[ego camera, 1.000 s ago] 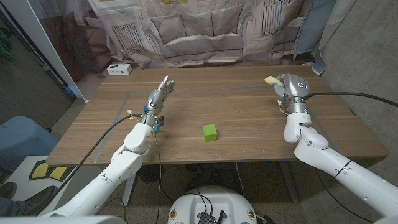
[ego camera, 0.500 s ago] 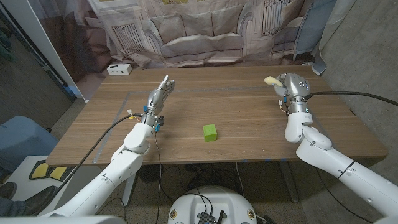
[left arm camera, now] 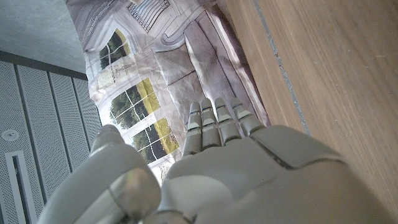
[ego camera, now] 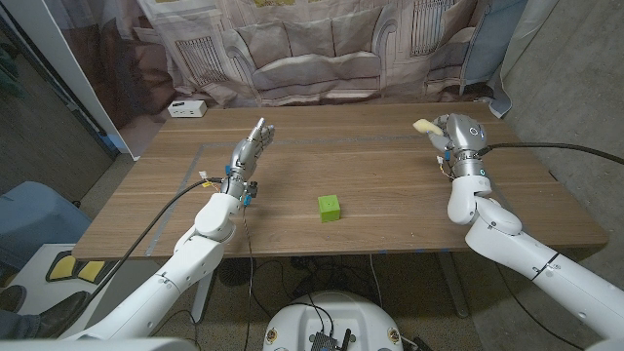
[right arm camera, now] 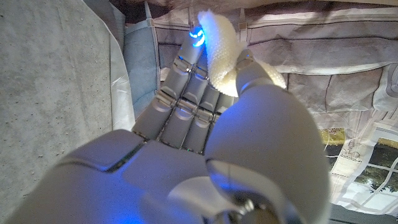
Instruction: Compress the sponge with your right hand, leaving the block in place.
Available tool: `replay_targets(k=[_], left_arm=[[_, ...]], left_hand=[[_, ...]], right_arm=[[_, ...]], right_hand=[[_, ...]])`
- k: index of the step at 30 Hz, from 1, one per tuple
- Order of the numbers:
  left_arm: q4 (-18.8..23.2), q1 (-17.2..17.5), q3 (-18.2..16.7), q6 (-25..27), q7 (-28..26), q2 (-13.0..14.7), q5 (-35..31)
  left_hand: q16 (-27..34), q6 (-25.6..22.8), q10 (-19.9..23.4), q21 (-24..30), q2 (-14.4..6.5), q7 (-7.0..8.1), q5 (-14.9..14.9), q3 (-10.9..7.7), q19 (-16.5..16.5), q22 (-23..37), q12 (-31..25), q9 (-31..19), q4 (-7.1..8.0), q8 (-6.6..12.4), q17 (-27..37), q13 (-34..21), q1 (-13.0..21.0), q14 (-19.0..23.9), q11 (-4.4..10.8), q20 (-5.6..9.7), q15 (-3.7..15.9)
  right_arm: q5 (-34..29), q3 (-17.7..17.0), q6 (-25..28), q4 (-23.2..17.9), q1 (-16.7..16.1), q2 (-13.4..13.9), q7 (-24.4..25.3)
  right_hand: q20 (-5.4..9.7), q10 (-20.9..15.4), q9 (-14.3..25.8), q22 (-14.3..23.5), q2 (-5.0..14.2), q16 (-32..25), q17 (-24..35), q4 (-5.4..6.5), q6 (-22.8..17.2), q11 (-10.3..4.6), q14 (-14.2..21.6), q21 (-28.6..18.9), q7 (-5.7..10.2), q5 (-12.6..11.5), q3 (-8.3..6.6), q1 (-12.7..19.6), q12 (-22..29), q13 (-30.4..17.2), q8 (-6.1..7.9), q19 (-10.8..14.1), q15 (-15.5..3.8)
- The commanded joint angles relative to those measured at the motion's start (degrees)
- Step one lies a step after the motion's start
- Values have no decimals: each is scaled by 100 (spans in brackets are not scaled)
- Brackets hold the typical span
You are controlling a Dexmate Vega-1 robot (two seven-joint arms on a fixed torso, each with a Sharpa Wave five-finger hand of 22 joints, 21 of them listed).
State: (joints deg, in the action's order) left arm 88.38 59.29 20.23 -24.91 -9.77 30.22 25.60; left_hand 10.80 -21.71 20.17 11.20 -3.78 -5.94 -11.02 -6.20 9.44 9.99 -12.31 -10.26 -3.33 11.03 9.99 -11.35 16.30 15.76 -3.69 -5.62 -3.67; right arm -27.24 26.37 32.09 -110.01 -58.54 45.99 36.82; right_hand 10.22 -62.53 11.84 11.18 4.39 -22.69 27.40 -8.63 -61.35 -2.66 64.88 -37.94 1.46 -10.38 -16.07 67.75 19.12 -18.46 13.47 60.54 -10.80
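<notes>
A small green block (ego camera: pixel 330 208) sits on the wooden table (ego camera: pixel 380 175) near its front middle. My right hand (ego camera: pixel 450 134) is raised over the table's far right part and holds a pale yellow sponge (ego camera: pixel 426 126), whose end sticks out towards the table's middle. In the right wrist view the sponge (right arm camera: pixel 221 53) is pressed between the thumb and the fingers (right arm camera: pixel 186 93). My left hand (ego camera: pixel 248 150) stands over the table's left part, fingers straight and together, holding nothing; the left wrist view shows its fingers (left arm camera: pixel 217 124) extended.
A white box (ego camera: pixel 185 109) lies at the table's far left corner. A printed curtain (ego camera: pixel 322 44) hangs behind the table. A thin taped line (ego camera: pixel 322 141) runs across the tabletop. Cables trail from both arms.
</notes>
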Motion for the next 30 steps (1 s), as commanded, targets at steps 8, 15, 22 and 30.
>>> replay_targets(k=[8,15,22,30], left_arm=[[-100,-43,31,-37,18,-54,7],[-103,-54,35,-39,14,-52,-10],[-107,-64,38,-34,10,-59,-8],[-103,-70,37,-29,7,-56,-11]], left_hand=[[3,-47,42,11,-58,14,12,-4,28,27,7,-19,-39,3,28,-6,27,55,-11,28,3],[1,-50,38,12,-60,12,13,-5,32,27,10,-19,-42,3,27,-6,27,52,3,31,5],[0,-46,42,12,-61,19,13,-6,30,26,9,-19,-46,0,28,-6,26,50,-4,29,2],[0,-56,46,11,-61,9,14,-6,28,26,8,-19,-50,3,28,-6,24,50,-2,26,1]], right_arm=[[-25,15,231,-61,-31,27,-146],[12,13,270,-86,-26,63,-228],[9,25,357,-87,-6,23,-211],[45,34,496,-157,5,52,-324]], right_hand=[[-85,240,1,-34,207,219,-27,248,217,48,-159,-69,2,25,150,-101,-178,86,-125,-230,-46],[-144,410,-9,-65,109,352,-90,308,388,53,-333,-60,-68,28,267,-343,-296,150,-198,-344,-24],[-180,480,-18,-86,29,512,-168,329,481,63,-562,-40,-15,33,338,-499,-358,195,-222,-430,-2],[-226,550,-32,-103,-54,665,-320,365,543,89,-653,-16,-29,38,394,-676,-441,254,-233,-489,39]])
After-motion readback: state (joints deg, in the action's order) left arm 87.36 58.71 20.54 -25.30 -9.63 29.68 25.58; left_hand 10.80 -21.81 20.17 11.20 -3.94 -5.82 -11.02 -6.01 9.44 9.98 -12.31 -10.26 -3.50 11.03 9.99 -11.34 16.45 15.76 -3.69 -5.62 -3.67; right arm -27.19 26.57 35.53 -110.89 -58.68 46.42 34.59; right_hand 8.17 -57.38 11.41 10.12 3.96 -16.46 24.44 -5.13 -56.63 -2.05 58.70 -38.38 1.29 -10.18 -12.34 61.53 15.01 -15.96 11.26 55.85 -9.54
